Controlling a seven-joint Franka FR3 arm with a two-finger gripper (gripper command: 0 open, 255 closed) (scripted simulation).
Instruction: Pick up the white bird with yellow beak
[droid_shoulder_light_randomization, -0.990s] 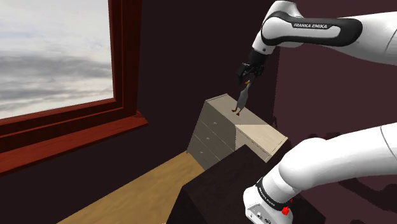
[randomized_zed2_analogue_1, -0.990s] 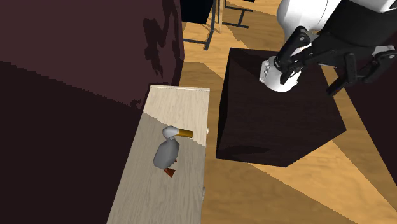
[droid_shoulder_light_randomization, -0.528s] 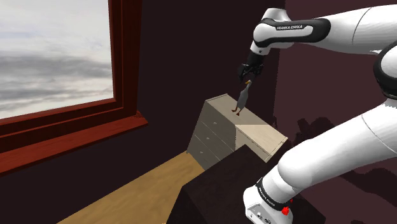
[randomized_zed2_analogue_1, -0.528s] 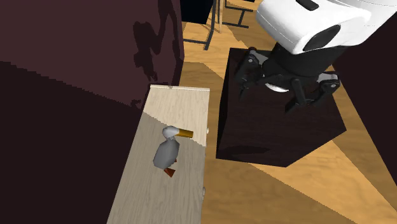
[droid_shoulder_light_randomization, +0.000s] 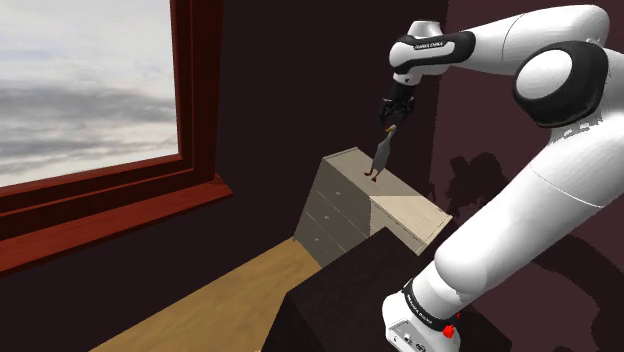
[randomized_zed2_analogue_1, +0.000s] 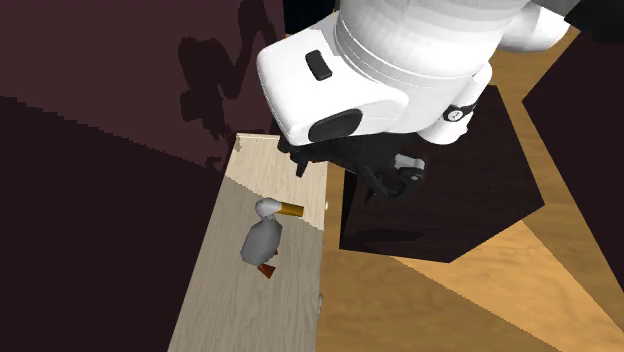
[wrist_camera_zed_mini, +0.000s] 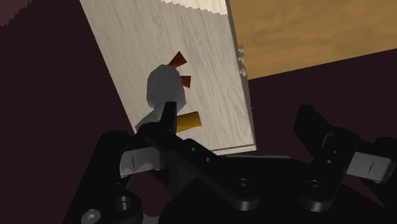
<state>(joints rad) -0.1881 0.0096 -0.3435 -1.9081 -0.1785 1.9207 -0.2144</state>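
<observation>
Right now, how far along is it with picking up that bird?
Done: the gripper hangs above the dresser, close to the bird. In hand: lining up; its fingers are open and the bird sits by one finger, not between them. Left: centre over it, come down, close and lift. The bird stands untouched.

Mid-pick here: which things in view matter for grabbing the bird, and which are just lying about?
For the job: bird, greyish-white with a yellow beak, standing on the dresser; gripper, open, above it, not touching.
Just there: dresser, window, dark stand, wooden floor.
</observation>
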